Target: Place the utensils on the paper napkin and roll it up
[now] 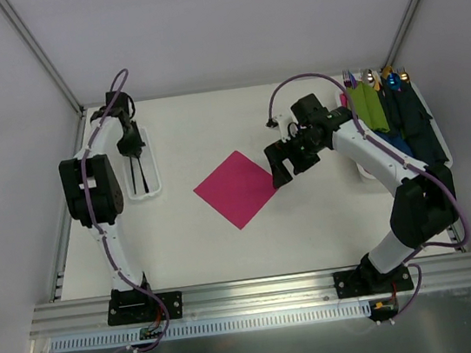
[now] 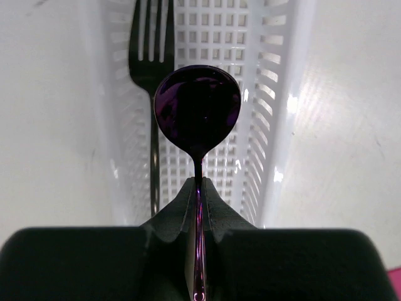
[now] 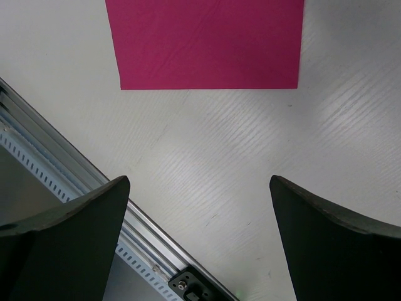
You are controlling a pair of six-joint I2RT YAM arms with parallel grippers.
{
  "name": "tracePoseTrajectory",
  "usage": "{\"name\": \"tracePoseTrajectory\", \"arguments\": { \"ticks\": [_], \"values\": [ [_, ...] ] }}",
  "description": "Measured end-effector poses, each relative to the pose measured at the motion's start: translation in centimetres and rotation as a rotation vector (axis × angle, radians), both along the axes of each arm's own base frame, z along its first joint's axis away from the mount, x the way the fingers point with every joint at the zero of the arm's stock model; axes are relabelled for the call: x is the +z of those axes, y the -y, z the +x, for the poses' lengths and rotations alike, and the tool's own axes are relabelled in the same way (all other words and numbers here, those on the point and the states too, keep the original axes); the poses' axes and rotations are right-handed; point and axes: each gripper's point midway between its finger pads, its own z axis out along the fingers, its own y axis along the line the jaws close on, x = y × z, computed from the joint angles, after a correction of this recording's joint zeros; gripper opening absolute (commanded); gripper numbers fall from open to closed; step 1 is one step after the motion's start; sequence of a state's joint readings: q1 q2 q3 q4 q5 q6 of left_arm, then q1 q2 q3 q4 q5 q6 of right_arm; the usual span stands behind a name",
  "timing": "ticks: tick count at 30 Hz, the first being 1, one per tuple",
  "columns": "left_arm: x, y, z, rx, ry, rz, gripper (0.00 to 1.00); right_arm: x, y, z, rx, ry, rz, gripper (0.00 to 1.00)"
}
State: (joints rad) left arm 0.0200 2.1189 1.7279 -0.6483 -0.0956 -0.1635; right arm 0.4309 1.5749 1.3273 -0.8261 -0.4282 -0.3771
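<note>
The magenta napkin (image 1: pixel 237 188) lies flat mid-table; its near edge shows in the right wrist view (image 3: pixel 207 44). My left gripper (image 1: pixel 130 144) is over the white slotted basket (image 1: pixel 153 163) at the left. In the left wrist view it (image 2: pixel 199 188) is shut on the handle of the dark-purple spoon (image 2: pixel 197 113), whose bowl sticks out above the basket floor. The dark fork (image 2: pixel 150 44) lies in the basket (image 2: pixel 263 94) to the spoon's left. My right gripper (image 1: pixel 285 166) hovers open and empty at the napkin's right corner; its fingers (image 3: pixel 75 238) stand wide apart.
A white tray (image 1: pixel 438 141) at the far right holds green (image 1: pixel 368 105), blue and navy rolled bundles with gold, silver and blue utensil tips. The aluminium rail (image 1: pixel 260 289) runs along the table's near edge and shows in the right wrist view (image 3: pixel 50 157).
</note>
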Motion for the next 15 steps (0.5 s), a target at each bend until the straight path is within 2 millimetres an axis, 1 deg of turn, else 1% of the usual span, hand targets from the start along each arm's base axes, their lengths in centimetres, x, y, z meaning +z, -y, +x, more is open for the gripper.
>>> {"name": "tracePoseTrajectory", "arguments": {
  "ticks": [1,2,4,6,7,8,9,10,11,12,13,15],
  "values": [
    [1.0,0.0,0.0,0.001,0.02,0.002,0.0,0.0,0.0,0.0,-0.001,-0.001,0.001,0.99],
    [2.5,0.0,-0.1,0.001,0.05,0.004,0.0,0.0,0.0,0.0,-0.002,-0.003,0.004,0.99],
    [6.2,0.3,-0.3,0.0,0.124,0.004,0.0,0.1,0.1,0.1,-0.009,-0.006,0.008,0.99],
    [9.9,1.2,-0.7,-0.014,0.202,0.006,0.0,0.1,0.3,0.2,-0.021,-0.011,0.015,0.99],
    [11.9,2.4,-1.0,-0.033,0.246,0.0,0.0,0.1,0.4,0.3,-0.028,-0.014,0.019,0.99],
    [13.7,4.0,-1.4,-0.057,0.287,-0.012,0.0,0.2,0.6,0.5,-0.038,-0.016,0.024,0.99],
    [15.1,5.8,-1.7,-0.09,0.322,-0.024,0.0,0.2,0.8,0.6,-0.048,-0.019,0.026,0.99],
    [16.3,8.1,-2.3,-0.126,0.348,-0.046,0.0,0.3,1.0,0.9,-0.06,-0.02,0.029,0.99],
    [16.9,10.5,-2.9,-0.163,0.361,-0.072,0.0,0.3,1.2,1.1,-0.073,-0.021,0.033,0.99],
    [17.0,12.5,-3.5,-0.192,0.361,-0.096,0.0,0.4,1.4,1.3,-0.083,-0.023,0.035,0.99],
    [16.8,14.7,-4.2,-0.219,0.351,-0.126,0.0,0.5,1.7,1.5,-0.094,-0.022,0.04,0.99],
    [15.1,18.3,-5.6,-0.262,0.296,-0.164,0.0,0.7,2.1,1.9,-0.114,-0.021,0.051,0.99]
  ]
}}
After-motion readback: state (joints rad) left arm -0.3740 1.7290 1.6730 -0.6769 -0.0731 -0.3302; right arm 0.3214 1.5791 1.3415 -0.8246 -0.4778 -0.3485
